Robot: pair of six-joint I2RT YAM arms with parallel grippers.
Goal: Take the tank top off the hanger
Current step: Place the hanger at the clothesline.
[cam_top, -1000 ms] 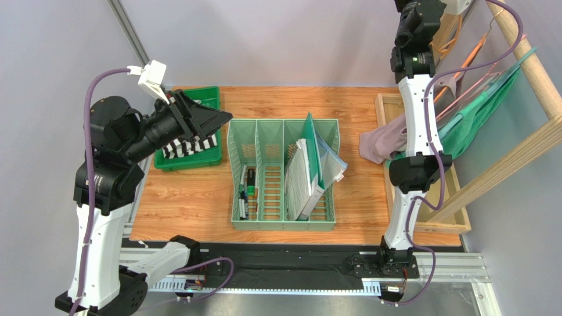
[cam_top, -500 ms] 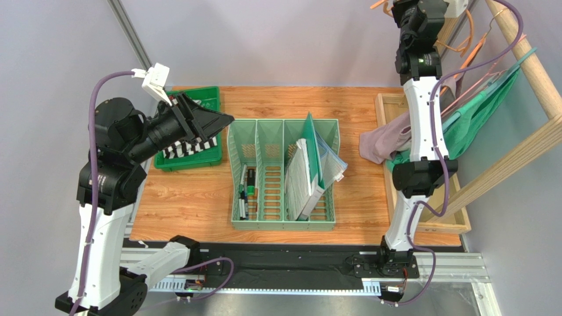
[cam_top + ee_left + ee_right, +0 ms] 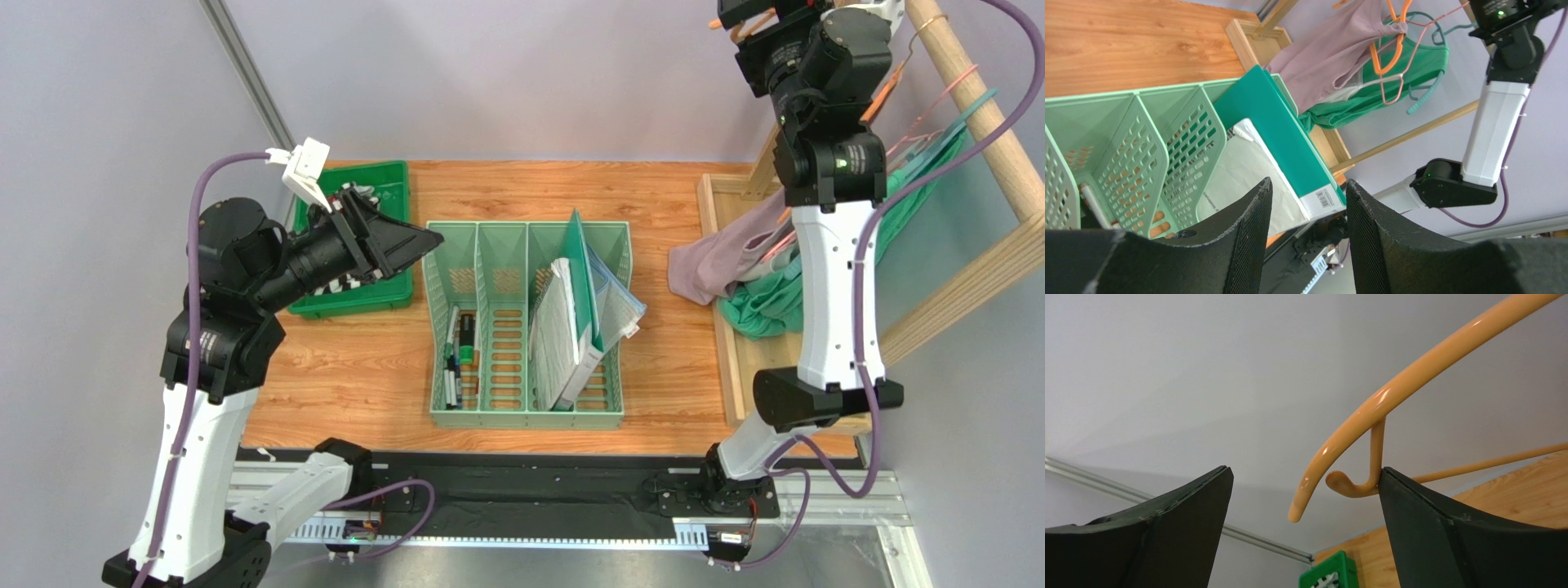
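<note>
The mauve tank top point(image 3: 709, 262) hangs from the orange hanger point(image 3: 1389, 33) on the wooden rack at the right and droops toward the table; the left wrist view shows it too point(image 3: 1330, 58). My right gripper point(image 3: 743, 17) is raised at the top right and stands open. One curved end of the orange hanger point(image 3: 1364, 416) lies between its fingers, and the small hook touches the right finger point(image 3: 1438, 527). My left gripper point(image 3: 411, 240) hovers open and empty over the table's left side, pointing at the rack.
A green garment point(image 3: 865, 239) on a teal hanger point(image 3: 1395, 86) hangs beside the tank top. A mint file organizer point(image 3: 491, 331) holding papers and a teal folder stands mid-table. A dark green bin point(image 3: 374, 263) sits at the back left. The wooden rack's rail point(image 3: 981, 116) slants at the right.
My right gripper opened from nearly shut and moved toward the front. The left arm shifted slightly right.
</note>
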